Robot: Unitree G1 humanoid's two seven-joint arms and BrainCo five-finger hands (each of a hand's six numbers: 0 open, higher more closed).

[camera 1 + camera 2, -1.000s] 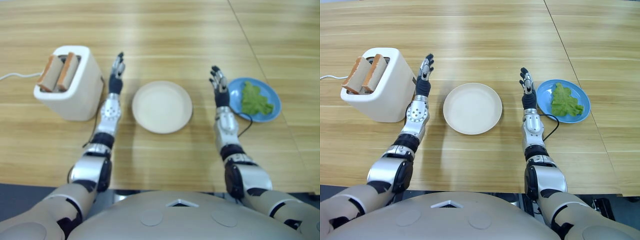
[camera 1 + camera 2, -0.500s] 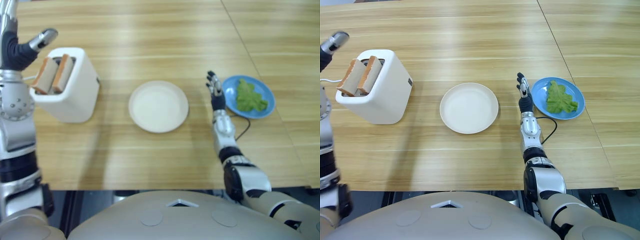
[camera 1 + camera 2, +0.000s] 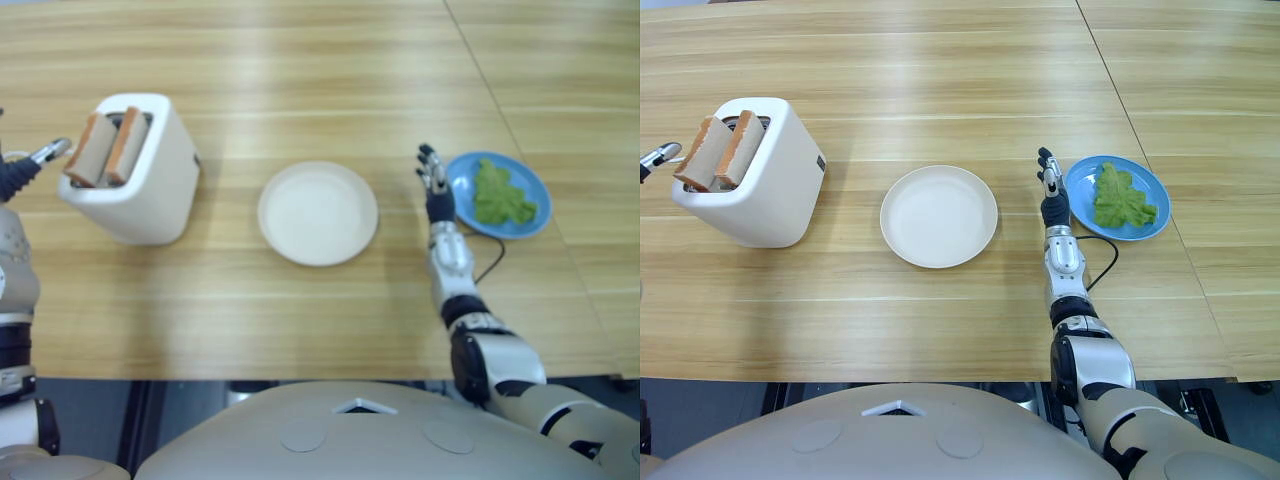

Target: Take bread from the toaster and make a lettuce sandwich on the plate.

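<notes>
Risks first. At the table's (image 3: 300,60) left edge, the left hand (image 3: 18,180) sits just beside the toaster (image 3: 140,190). A pull that is not straight up could probably jam a slice in its slot, or drag or tip the toaster. A weak hold could drop the bread (image 3: 110,148) short of the plate (image 3: 318,213). On the right, a careless reach could shove the dish (image 3: 530,215) instead of lifting the lettuce (image 3: 500,195).

Now positions. The left hand is cut off by the picture's edge, but it is spread wide. Two bread slices stand up out of the toaster, just right of that hand and apart from it. The plate lies bare in the middle. The right hand (image 3: 436,188) is flat, spread wide and holding nothing, between the plate and the dish, just beside the dish's rim. The lettuce lies on the dish, near that hand's right side.
</notes>
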